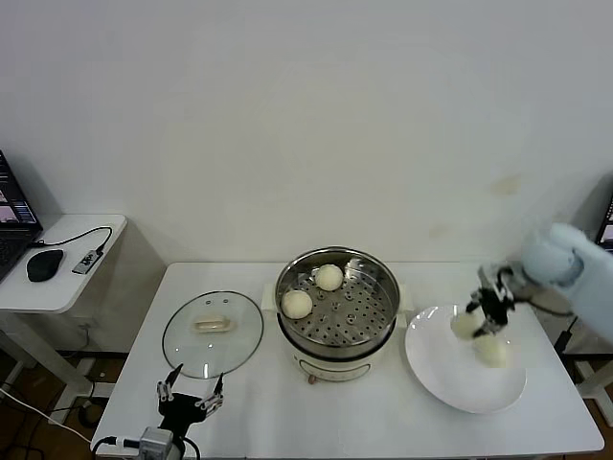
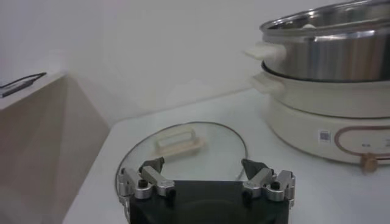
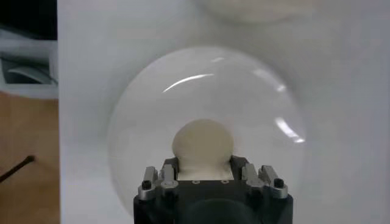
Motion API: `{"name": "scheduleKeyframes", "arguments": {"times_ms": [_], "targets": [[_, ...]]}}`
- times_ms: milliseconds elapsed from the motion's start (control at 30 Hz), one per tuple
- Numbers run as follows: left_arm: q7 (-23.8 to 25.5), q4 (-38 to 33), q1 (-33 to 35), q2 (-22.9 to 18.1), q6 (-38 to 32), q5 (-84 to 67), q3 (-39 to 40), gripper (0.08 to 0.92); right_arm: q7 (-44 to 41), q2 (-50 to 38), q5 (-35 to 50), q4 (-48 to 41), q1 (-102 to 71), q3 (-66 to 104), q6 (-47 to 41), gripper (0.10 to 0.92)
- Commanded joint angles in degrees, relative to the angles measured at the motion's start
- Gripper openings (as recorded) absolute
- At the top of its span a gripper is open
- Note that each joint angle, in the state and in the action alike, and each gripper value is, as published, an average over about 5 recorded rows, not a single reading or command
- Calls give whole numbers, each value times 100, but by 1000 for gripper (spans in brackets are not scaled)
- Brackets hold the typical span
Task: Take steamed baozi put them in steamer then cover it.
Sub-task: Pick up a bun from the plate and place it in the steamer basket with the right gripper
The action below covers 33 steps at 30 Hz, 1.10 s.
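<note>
Sitting at the middle of the white table: the round shiny stainless-steel steamer on its cream-white electric base, uncovered. Resting on the perforated tray inside, toward the robot's left side of the pot: two small round cream-white steamed baozi, close to each other, the second one nearer the robot.

Lying flat on the table just left of the steamer: the round clear glass cover with its metal rim and cream-white handle, apart from the pot.

Lying on the table right of the steamer: a flat round white plate, carrying one baozi on its surface.

Hovering over the plate: the right gripper, fingers closed against both sides of another baozi, holding it above the plate as seen from the right wrist view.

Waiting at the near edge of the table, just in front of the cover: the left gripper, fingers spread wide apart, holding nothing.

Standing further left: a small white side table bearing a black computer mouse.
</note>
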Motion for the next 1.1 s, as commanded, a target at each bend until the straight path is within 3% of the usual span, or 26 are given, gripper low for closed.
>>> {"name": "scheduleKeyframes", "arguments": {"times_ms": [33,267,433,833,1100], "targets": [[-24,-16,0,-1,-7,7,-16,823,-628,1537,1307,-1184,2160,-954,2047,535],[-32,-106,39,-61,-13,-5,-39,823,-586,2310,1416,-1565,2266,-1335,4064,535],[-38,-103,58,-99,-22,-12,-49,823,-424,2534,248,-1072,1994,-1323,4872,540],[-57,-156,93,-129,-44,-5,-90,823,-339,2709,-1769,274,1185,-1230,5674,543],[-56,-180,126,-156,-44,5,-95,823,-301,2787,-2184,364,716,-1088,5819,542]]}}
